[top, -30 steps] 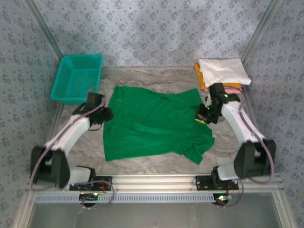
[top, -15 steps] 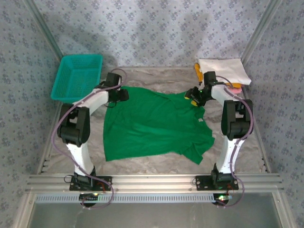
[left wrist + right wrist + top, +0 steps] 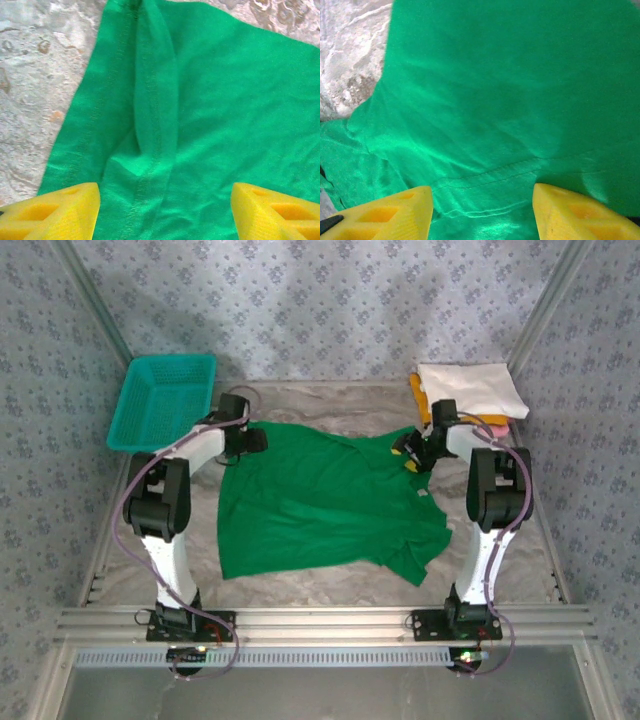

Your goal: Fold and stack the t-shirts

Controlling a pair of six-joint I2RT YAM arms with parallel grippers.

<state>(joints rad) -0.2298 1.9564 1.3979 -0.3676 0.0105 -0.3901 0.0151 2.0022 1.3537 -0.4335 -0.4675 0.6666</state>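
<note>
A bright green t-shirt point(image 3: 330, 505) lies spread flat in the middle of the table. My left gripper point(image 3: 250, 440) is over its far left corner. In the left wrist view its yellow fingers point(image 3: 55, 212) stand wide apart, open, above a hemmed fold of the green cloth point(image 3: 155, 115). My right gripper point(image 3: 410, 450) is at the shirt's far right corner, also open, with flat green cloth point(image 3: 485, 100) and a seam between its fingers point(image 3: 580, 212). A stack of folded t-shirts sits at the back right: white point(image 3: 470, 388) on top, orange-yellow point(image 3: 421, 400) and pink point(image 3: 490, 425) beneath.
A teal mesh basket point(image 3: 160, 400) stands at the back left, just beyond my left arm. Bare marbled tabletop point(image 3: 330, 585) shows in front of the shirt and along both sides. Patterned walls close in the back and sides.
Both arms have stretched out from the shirt's sides to its far corners. The green shirt lies about where it did.
</note>
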